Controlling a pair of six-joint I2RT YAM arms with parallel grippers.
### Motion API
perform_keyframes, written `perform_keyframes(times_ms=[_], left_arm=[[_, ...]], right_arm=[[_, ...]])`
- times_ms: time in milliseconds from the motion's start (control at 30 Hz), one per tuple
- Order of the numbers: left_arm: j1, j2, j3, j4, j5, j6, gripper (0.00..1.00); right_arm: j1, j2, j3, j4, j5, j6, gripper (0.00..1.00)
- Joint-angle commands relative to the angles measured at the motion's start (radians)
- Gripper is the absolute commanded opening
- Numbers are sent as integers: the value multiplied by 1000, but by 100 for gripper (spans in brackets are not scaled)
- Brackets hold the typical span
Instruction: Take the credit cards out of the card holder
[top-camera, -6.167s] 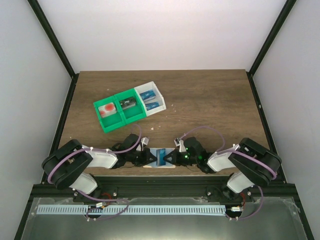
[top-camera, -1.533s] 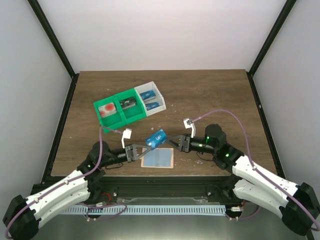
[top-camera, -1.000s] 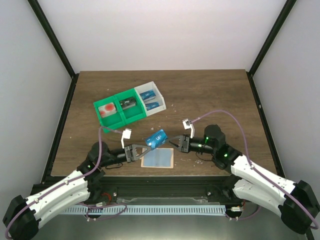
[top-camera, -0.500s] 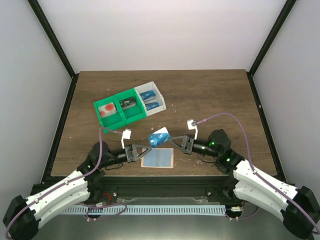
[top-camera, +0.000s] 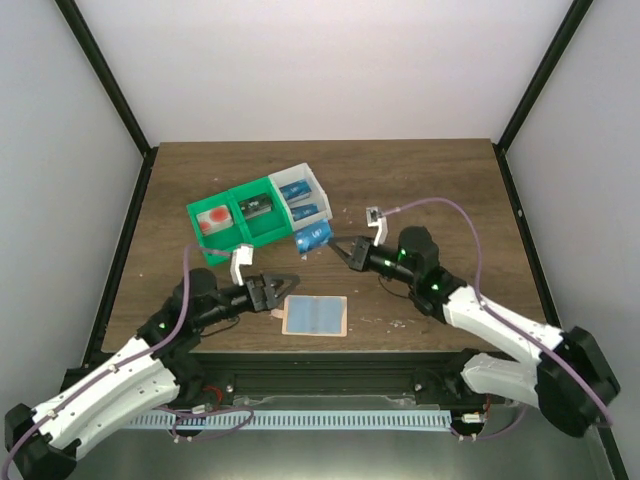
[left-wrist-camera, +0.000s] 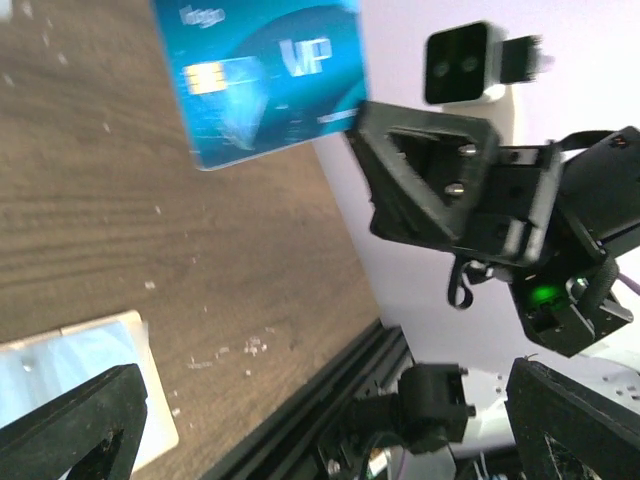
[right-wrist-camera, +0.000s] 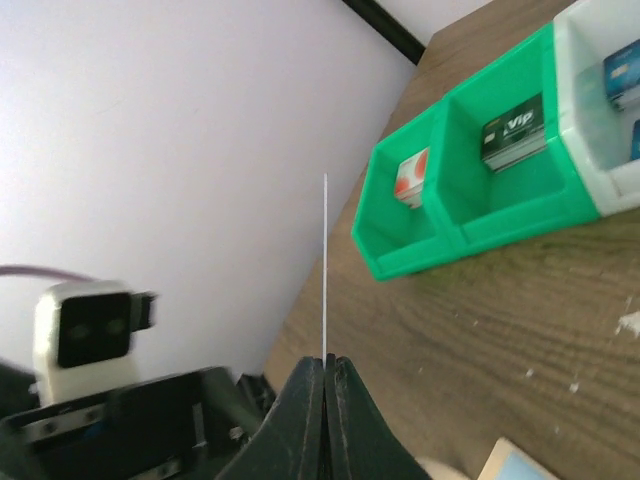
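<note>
Right beside the white bin: right gripper pinched on a credit card, card's long axis running along the bin's near edge. Left gripper wide, empty, next to the card holder.

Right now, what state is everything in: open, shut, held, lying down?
left gripper: open, empty.
right gripper: shut on the blue card.
blue card: held up in the air.
card holder: lying flat, untouched.
white bin: two blue cards inside.
green bin: red-and-white item in one compartment, dark card in the other.
</note>
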Motion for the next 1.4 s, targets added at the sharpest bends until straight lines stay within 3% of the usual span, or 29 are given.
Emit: perform_keyframes(times_ms=[0,333,767,1067,1367], left_arm=[[3,-44,114,-211,-146,125,100],[3,-97,266,-453,-369,300,100],[2,-171,240,-446,-383,325,100],[3,-214,235,-436,-370,338,100],[3,-231,227,-427,-370,338,100]], right_arm=[[-36,137,127,31,41,-62,0],[-122,527,400,5,104,-153,0],[-180,921,770,-153,107,-199,0],[-189,1109,991,-220,40,-169,0],[-188,1201,1092,-249,-7,-154,0]])
